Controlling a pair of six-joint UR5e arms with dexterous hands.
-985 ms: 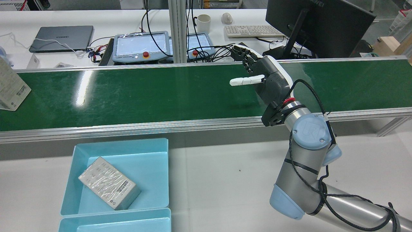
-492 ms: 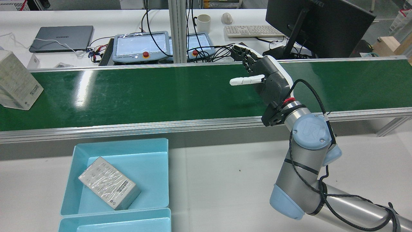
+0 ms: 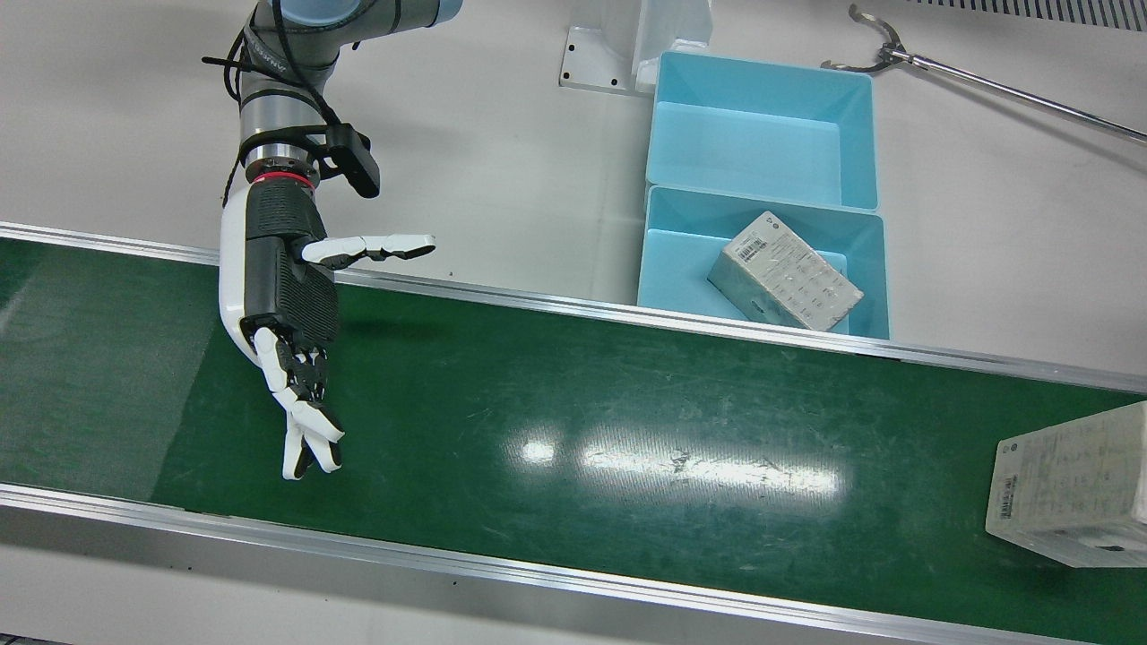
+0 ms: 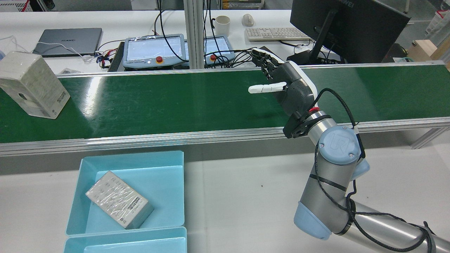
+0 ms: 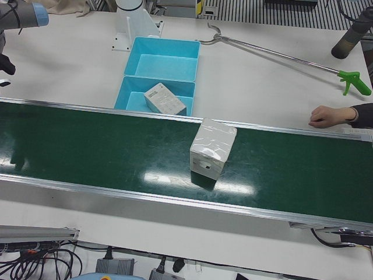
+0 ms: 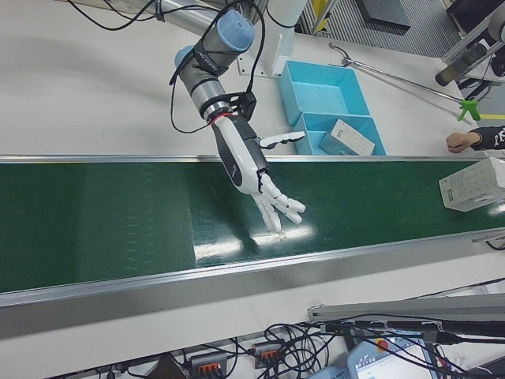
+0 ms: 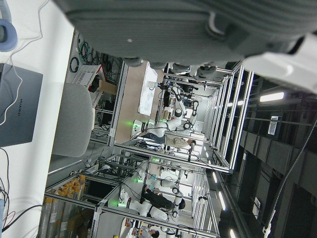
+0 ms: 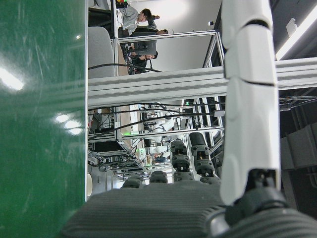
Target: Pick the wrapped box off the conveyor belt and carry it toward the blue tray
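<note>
Green conveyor belt point(image 4: 175, 102) carries one wrapped box point(image 4: 33, 84) at 9 o'clock in the rear view.
The right hand point(image 4: 286, 82) hovers at 1 o'clock, fingers spread and empty; the blue tray point(image 4: 168, 165) sits at 7 o'clock.

Right hand spread and empty, arm reaching forward

The right arm point(image 4: 330, 175) rises from its elbow and stretches out, wrist point(image 3: 273, 175) in line with the forearm. The right hand point(image 3: 287, 296) is held flat, palm side-on, its fingers point(image 3: 305, 430) extended together and apart from the thumb point(image 3: 376, 248), which juts out sideways. The left hand appears only as a dark underside point(image 7: 198, 29) in its own camera.
</note>
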